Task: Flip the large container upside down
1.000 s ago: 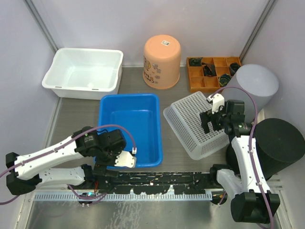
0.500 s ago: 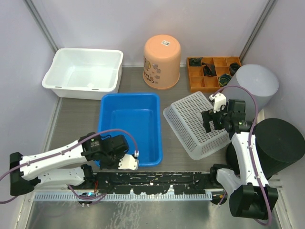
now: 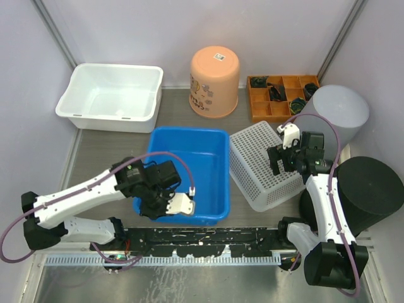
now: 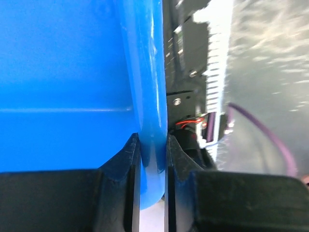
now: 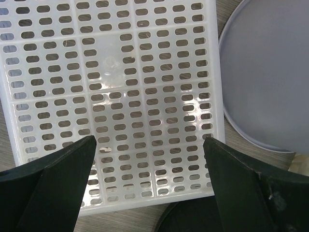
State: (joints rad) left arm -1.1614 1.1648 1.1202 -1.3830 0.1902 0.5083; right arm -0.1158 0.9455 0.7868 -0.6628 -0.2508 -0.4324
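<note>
We are looking down on a table (image 3: 104, 151) where a blue tub (image 3: 189, 161) is sitting open side up in the middle, just beside a white basket (image 3: 262, 167) on its right and in front of a white bin (image 3: 110, 95). The left fingers (image 4: 128, 157) are pinching the tub's near rim (image 4: 150, 96), one inside the wall and one outside, nearly closed with only the thin plastic between them. The right fingers (image 5: 50, 181) are spread wide above the basket and are holding nothing. We are judging that the task is at its grasping step: the rim is being held, but the tub is not yet turned, and we cannot tell whether its near edge is off the table. The next move is calling for the left arm to raise that edge and roll the tub over toward the back, keeping a firm pinch on the smooth rim and minding the basket close alongside.
</note>
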